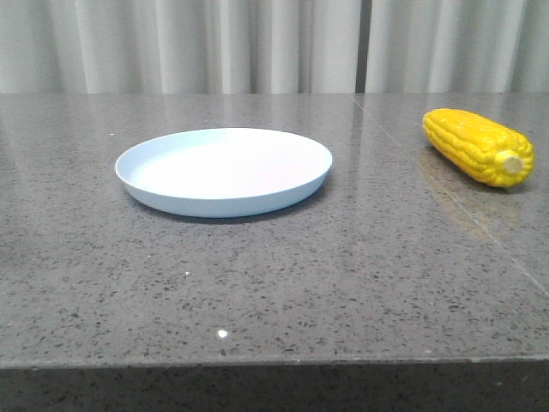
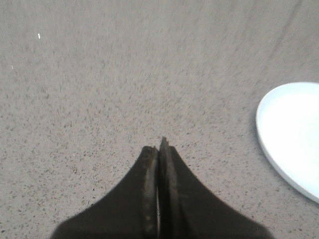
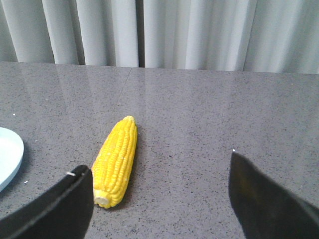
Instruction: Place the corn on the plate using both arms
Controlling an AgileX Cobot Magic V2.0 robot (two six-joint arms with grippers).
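The corn [image 1: 478, 146] lies on the grey table [image 1: 257, 283], well apart from the plate [image 1: 224, 171] and off to my right, its pale stub end turned toward me. The plate sits empty, nearer my left side. Nothing is grasped yet, so the step in hand is the approach and pick.

My right gripper [image 3: 159, 199] is spread wide with nothing between its fingers, and in the right wrist view the cob lies toward one finger, not centred in the gap. I judge I should shift sideways until the cob sits midway between the fingers, then turn the wrist so they close across its width, not along its length. Gripping near the middle should keep it from tipping, and since the kernels look smooth and rounded, a firm squeeze low on the cob seems wise.

My left gripper [image 2: 158, 149] is pressed closed on nothing, held high above the table, well away from the plate's rim. It must open before it can take a share.
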